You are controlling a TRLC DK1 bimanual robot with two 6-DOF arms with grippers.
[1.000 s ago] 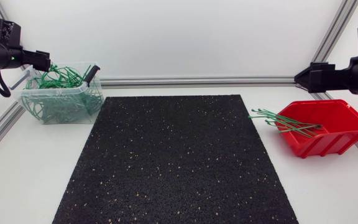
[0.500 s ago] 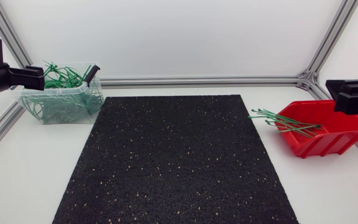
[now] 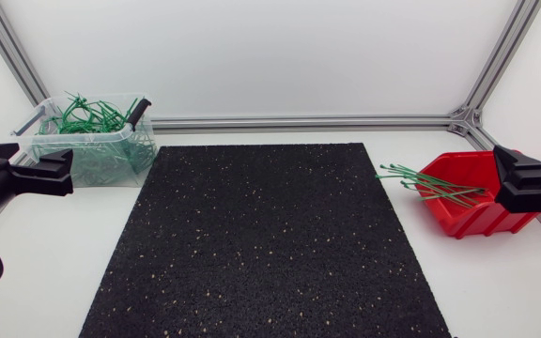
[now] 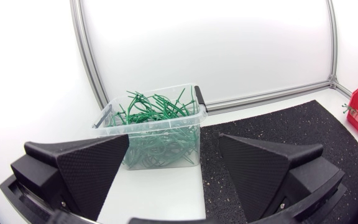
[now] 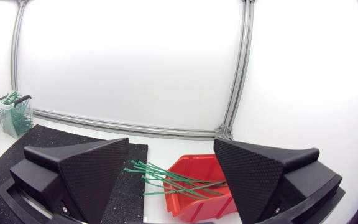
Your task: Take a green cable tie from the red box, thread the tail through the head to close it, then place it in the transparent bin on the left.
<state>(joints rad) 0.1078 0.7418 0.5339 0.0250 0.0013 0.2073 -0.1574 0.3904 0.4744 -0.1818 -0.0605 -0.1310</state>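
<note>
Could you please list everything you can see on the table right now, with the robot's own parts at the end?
transparent bin: one, clear, far left corner of the table, beside the mat
closed cable ties: many, too tangled to count, green, heaped in the transparent bin
red box: one, red, right side of the table
straight cable ties: several, green, in the red box, heads sticking out over its rim toward the mat
mat: one, black with pale specks, middle of the table
table: one, white
left hand: one, black, open, empty, near the bin
right hand: one, black, open, empty, near the red box
</note>
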